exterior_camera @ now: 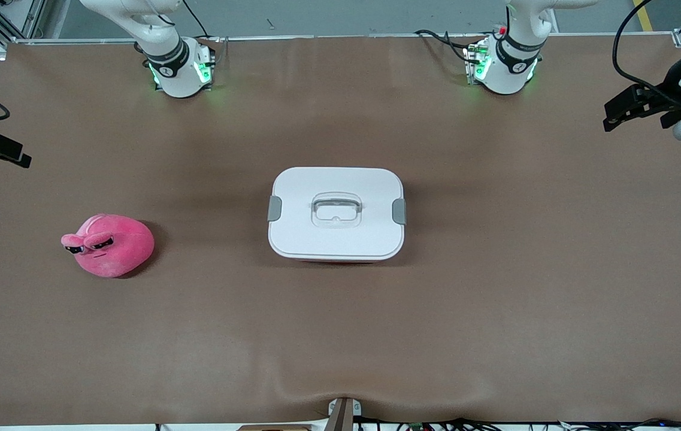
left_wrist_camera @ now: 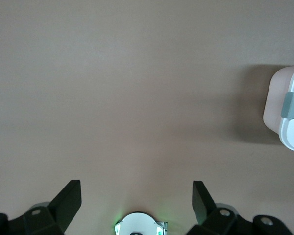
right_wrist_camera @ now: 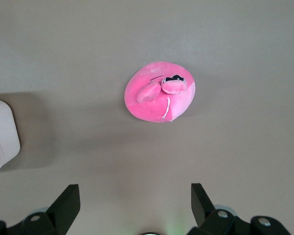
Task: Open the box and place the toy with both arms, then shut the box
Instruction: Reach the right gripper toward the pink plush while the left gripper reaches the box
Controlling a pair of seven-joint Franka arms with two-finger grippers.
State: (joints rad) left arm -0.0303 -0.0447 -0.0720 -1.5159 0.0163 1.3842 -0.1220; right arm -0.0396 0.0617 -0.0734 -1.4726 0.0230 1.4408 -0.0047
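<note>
The box (exterior_camera: 337,239) sits in the middle of the table, its white lid on and a grey clip (exterior_camera: 399,211) at each end. The toy (exterior_camera: 109,244), a hot-pink plush blob, lies on the table toward the right arm's end, apart from the box. My left gripper (exterior_camera: 613,117) hangs open and empty over the left arm's end of the table. In the left wrist view it (left_wrist_camera: 137,191) is over bare table, with the box (left_wrist_camera: 289,112) off to one side. My right gripper (exterior_camera: 17,157) hangs open and empty, with the toy (right_wrist_camera: 160,91) and a box corner (right_wrist_camera: 2,132) in its view.
A brown cover (exterior_camera: 496,299) spans the whole table. The two arm bases (exterior_camera: 175,72) (exterior_camera: 505,69) glow green along the table edge farthest from the front camera. A small bracket (exterior_camera: 343,413) and cables sit at the nearest edge.
</note>
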